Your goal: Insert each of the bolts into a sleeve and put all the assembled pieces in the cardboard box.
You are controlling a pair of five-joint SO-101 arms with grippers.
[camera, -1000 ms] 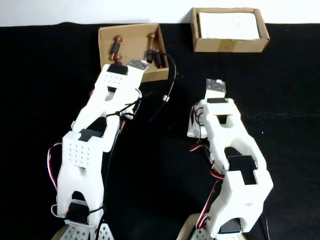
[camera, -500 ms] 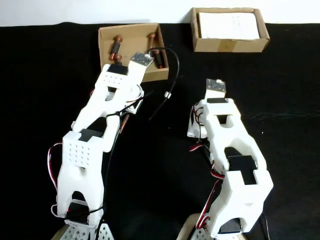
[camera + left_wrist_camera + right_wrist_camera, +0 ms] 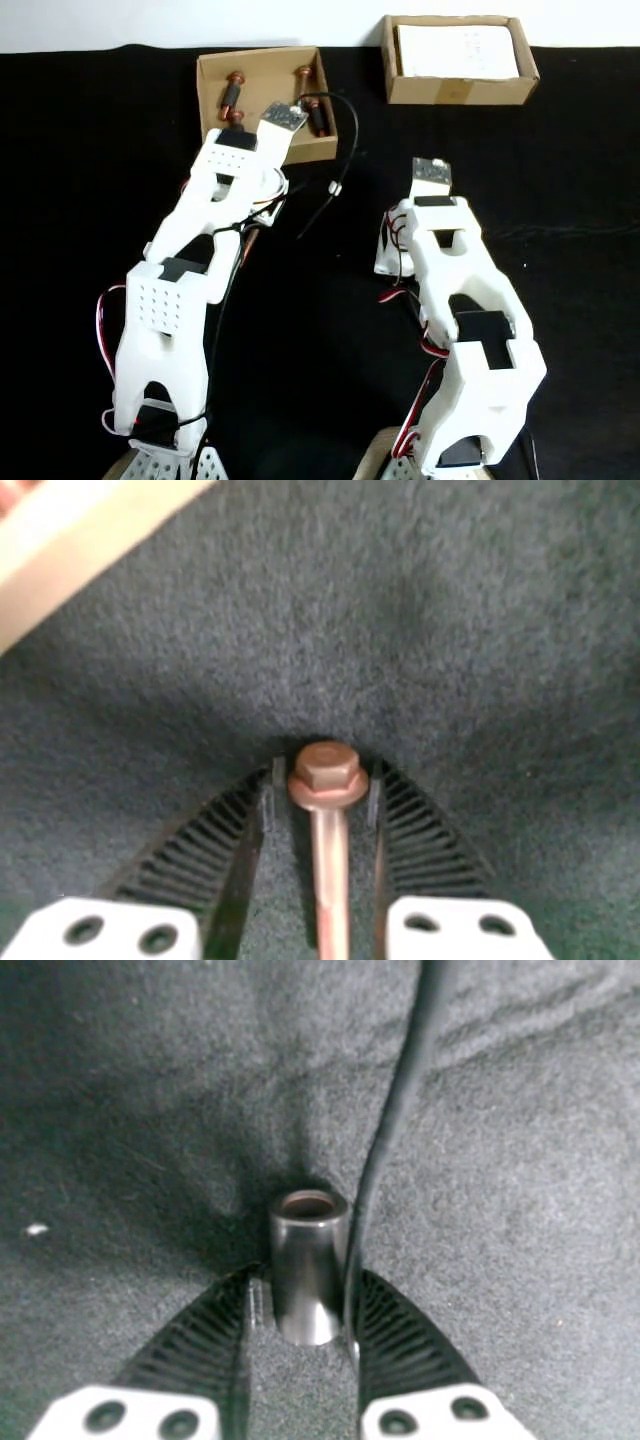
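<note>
My left gripper [image 3: 322,775] is closing on a copper bolt [image 3: 325,772], its hex head at the fingertips and its shank running back between them, just above the black cloth. A corner of the cardboard box [image 3: 70,550] lies close ahead of it. From above, that box [image 3: 265,75] sits at the back, left of centre, and holds assembled bolt-and-sleeve pieces [image 3: 232,93]. The left arm [image 3: 230,165] stands just in front of it. My right gripper [image 3: 306,1282] is shut on a dark metal sleeve [image 3: 308,1260], open end facing up. The right arm [image 3: 440,235] stands mid-table.
A second cardboard box [image 3: 455,90] with a white sheet [image 3: 458,50] inside stands at the back, right of centre. A black cable [image 3: 343,150] loops from the left arm over the cloth and also runs beside the sleeve as the cable [image 3: 400,1100].
The left arm's wrist has shifted a little toward the box, and its cable loop swung with it. The right arm has stayed still.
</note>
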